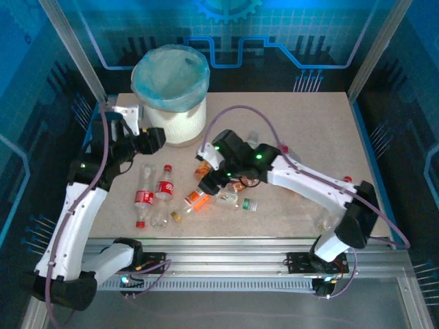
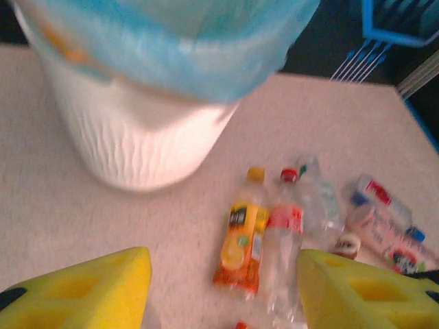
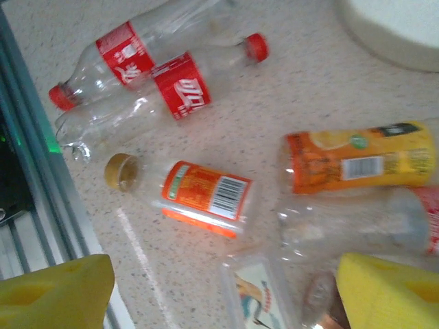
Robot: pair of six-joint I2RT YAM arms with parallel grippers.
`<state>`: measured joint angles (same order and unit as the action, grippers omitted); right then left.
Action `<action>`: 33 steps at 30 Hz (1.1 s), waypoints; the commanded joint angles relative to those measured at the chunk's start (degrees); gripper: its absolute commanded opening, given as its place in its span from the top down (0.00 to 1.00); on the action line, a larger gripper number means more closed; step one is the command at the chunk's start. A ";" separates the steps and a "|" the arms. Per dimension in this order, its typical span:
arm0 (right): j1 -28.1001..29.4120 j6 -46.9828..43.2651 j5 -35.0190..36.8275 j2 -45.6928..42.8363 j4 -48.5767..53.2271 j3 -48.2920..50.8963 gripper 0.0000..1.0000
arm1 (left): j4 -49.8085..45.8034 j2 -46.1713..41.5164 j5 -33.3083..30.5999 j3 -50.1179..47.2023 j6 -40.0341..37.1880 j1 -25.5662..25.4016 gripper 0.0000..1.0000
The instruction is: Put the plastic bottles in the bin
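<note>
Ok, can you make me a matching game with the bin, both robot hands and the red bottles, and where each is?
1 bin
2 left hand
3 right hand
4 two red-label bottles

A over the bottle pile mid-table
B back left of the table
C close beside the bin
D side by side near the left arm

Pairs: 1-B, 2-C, 3-A, 4-D

The left arm (image 1: pixel 68 229) and right arm (image 1: pixel 309 181) are white with black joints, small green lights (image 1: pixel 259 155), looping purple cables (image 1: pixel 240 107) and blocky yellow fingers (image 2: pixel 89 291).
</note>
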<state>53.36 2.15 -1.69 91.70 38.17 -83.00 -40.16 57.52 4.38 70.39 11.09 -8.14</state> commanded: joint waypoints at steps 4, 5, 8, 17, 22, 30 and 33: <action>2.28 15.51 -1.04 12.10 -2.62 -8.73 0.21 | -10.63 -2.79 -1.57 -7.17 5.22 0.06 0.37; 2.25 18.43 -1.36 14.11 -3.34 -10.06 0.22 | -10.64 -3.14 -2.45 -8.49 6.23 0.06 0.36; 2.18 22.71 -2.23 18.96 -3.44 -14.41 0.24 | -9.01 -3.64 -3.75 -11.86 9.77 0.14 0.37; 0.01 21.91 -0.19 16.22 -2.86 -12.30 0.24 | -6.79 10.53 -2.84 -12.32 10.45 0.14 0.39; -0.46 20.94 1.67 11.26 -2.82 -6.61 0.24 | -7.96 21.85 -4.39 -4.98 7.07 0.15 0.45; -0.54 20.70 2.75 7.02 -3.46 -1.67 0.23 | -7.80 34.91 -6.70 2.17 4.51 0.19 0.46; -0.54 20.08 3.01 6.78 -3.39 -1.52 0.22 | -6.80 38.27 -6.68 3.24 4.20 0.17 0.46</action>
<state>53.21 22.94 0.25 100.05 34.89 -85.30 -47.27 93.67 -1.34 71.61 16.91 -8.14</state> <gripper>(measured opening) 0.774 0.542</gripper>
